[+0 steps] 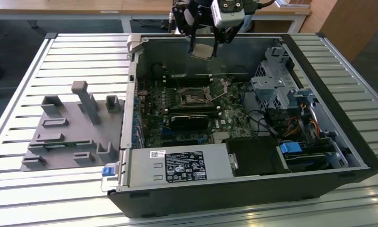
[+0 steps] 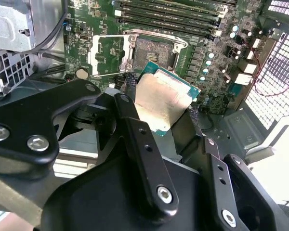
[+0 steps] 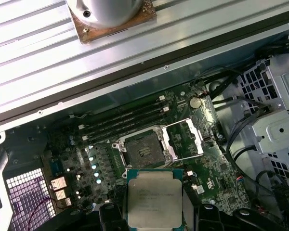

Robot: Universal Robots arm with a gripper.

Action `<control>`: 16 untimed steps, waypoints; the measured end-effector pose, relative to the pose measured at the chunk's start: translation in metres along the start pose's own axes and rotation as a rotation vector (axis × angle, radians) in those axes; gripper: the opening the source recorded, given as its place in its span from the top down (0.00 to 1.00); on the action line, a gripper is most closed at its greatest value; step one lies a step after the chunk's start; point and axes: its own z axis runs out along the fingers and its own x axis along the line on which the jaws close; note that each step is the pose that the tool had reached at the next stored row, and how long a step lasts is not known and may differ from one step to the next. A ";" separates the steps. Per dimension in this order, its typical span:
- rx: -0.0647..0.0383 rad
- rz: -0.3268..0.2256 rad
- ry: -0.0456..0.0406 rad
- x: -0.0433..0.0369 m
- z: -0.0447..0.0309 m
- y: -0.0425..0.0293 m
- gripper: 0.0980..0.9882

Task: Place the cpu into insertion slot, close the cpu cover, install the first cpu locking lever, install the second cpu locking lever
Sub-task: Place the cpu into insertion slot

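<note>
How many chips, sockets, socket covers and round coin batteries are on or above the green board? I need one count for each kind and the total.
Chip: 1, held in the claw above the board
Socket: 1, empty
Socket cover: 1, swung open
Coin battery: 1
Total: 4

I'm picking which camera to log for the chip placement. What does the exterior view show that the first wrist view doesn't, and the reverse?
Exterior view: the whole computer case, a grey fixture block beside it on the exterior view's left, and where the gripper hangs, above the case. First wrist view: the metal cover flipped open, and a coin battery near it. Both: the chip, clamped in the gripper, and the empty socket on the green board.
</note>
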 end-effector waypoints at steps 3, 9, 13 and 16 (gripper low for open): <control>0.000 0.010 -0.0009 0.0000 0.0001 0.0000 0.50; -0.001 0.031 -0.0028 0.0000 0.0003 0.0000 0.50; -0.001 0.046 -0.0041 0.0000 0.0004 0.0000 0.50; -0.001 0.056 -0.0050 0.0000 0.0005 0.0000 0.50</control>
